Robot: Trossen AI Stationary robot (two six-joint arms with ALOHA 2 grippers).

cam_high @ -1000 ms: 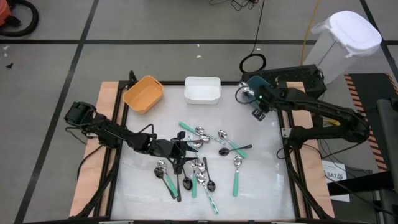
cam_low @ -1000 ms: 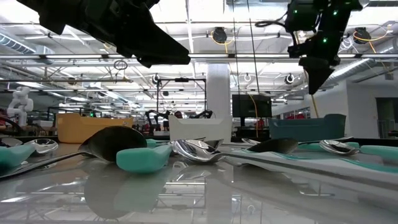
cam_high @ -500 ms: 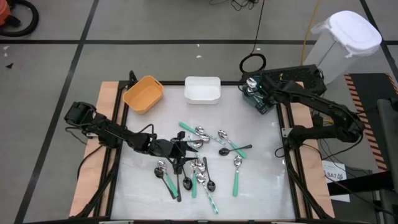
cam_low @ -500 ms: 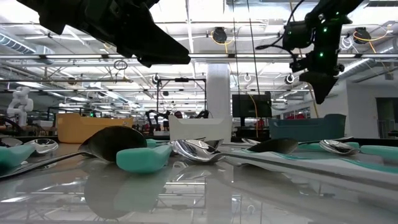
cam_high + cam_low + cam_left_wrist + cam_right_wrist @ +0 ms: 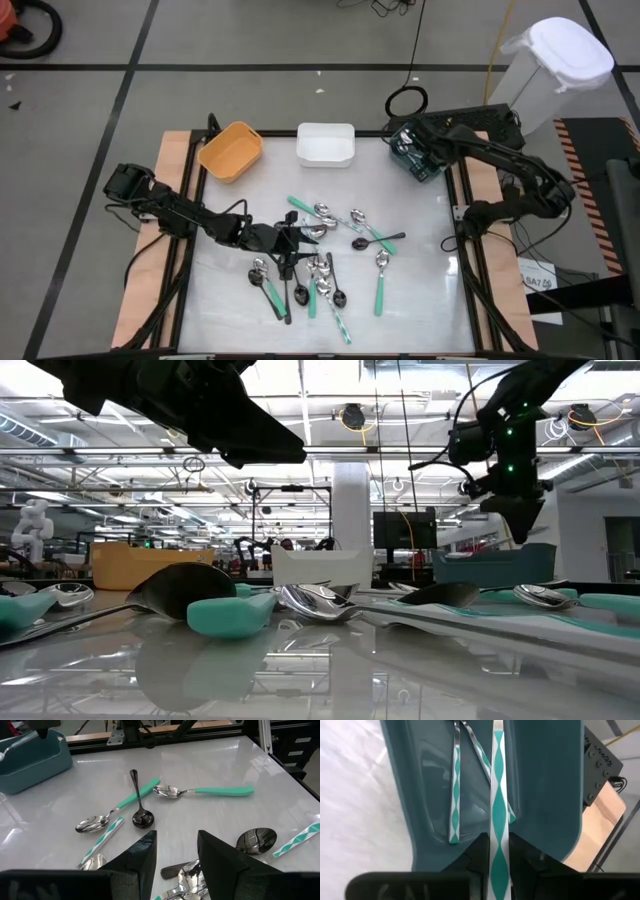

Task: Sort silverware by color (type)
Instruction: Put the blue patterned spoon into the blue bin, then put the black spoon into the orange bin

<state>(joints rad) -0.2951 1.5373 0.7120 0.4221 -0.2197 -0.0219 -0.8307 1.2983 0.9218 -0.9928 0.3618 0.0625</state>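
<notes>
Several spoons [image 5: 322, 262], with mint-green, black and teal-and-white patterned handles, lie scattered in the middle of the white table. My left gripper [image 5: 290, 243] hovers open over the left part of the pile; in the left wrist view its fingers [image 5: 142, 857] stand apart above the spoons [image 5: 187, 872]. At the far right corner, my right gripper [image 5: 408, 148] is over the teal bin [image 5: 425, 165]. It is shut on a spoon with a teal-and-white patterned handle [image 5: 498, 795]. Two more patterned spoons [image 5: 455, 795] lie in that bin. My right gripper pinches the patterned handle [image 5: 498, 845] between its two fingers, which come from above and point steeply down. The fingers lie along the handle. The spoon reaches out past the fingertips over the inside of the teal bin [image 5: 545, 795]; its bowl end is out of view.
An orange bin [image 5: 230, 150] and a white bin [image 5: 325, 143] stand along the far edge, left of the teal one. The near right part of the table [image 5: 430, 290] is bare. A white lidded container [image 5: 555, 60] stands on the floor beyond the far right corner.
My right gripper has swung toward the table's far edge and sunk over the teal bin, tipping more steeply downward, with the patterned spoon still between its fingers. My left arm and the spoons on the table have kept still.
</notes>
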